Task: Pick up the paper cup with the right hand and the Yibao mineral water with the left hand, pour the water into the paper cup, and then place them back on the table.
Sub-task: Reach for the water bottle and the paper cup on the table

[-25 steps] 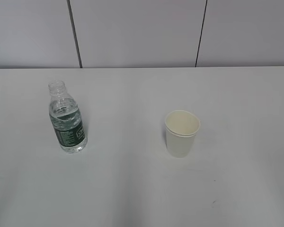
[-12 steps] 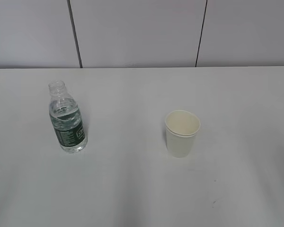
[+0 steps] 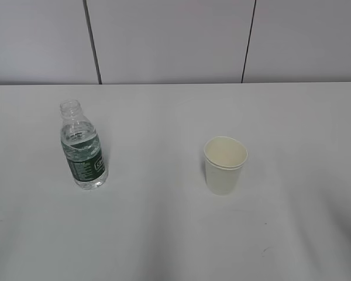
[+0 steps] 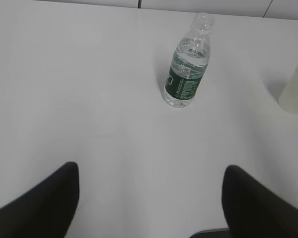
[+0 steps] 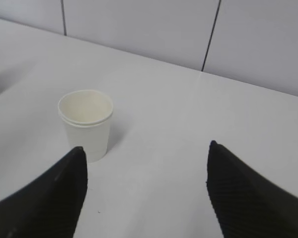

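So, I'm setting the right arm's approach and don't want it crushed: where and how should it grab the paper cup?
Probably the mid wall of the paper cup, approached level from the open right side. It stands upright, tapers downward, and its rolled rim would stop it slipping.

Behind the work area stands a wall [image 3: 169, 41] of pale grey-white panels, plain and matte. In the exterior view two thin dark seams run down it: one [image 3: 92, 41] on the left, leaning slightly, and one [image 3: 248, 41] on the right, also a little off vertical. Both seams stop at the line where the wall's lower edge shows. The right wrist view shows the same kind of panelling [image 5: 139, 29] with two dark vertical seams. In the left wrist view only a narrow strip of the wall [image 4: 208, 6] is visible along the top edge.
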Tool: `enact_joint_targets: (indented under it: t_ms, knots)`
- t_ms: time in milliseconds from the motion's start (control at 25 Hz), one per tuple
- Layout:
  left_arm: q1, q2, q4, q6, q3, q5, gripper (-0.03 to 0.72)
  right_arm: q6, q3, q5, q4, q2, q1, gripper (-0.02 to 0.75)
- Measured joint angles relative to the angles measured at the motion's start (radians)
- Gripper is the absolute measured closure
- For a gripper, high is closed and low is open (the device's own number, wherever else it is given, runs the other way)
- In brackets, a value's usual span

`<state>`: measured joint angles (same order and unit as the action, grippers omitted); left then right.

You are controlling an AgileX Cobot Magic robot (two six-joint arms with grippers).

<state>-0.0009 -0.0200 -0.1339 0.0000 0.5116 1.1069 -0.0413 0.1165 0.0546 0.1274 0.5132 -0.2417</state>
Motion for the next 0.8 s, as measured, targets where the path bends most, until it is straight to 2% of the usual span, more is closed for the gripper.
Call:
enact_joint_targets:
  t_ms: [240,800]
  knots:
    - [0.0,0.0,0.0,0.0,0.0,0.0,0.149,0.004,-0.002,0.225,0.065,0.256,-0.026,0.152]
    - [0.0,0.0,0.0,0.0,0.0,0.0,0.153,0.026,0.008,0.902,0.069,0.904,-0.026,0.152]
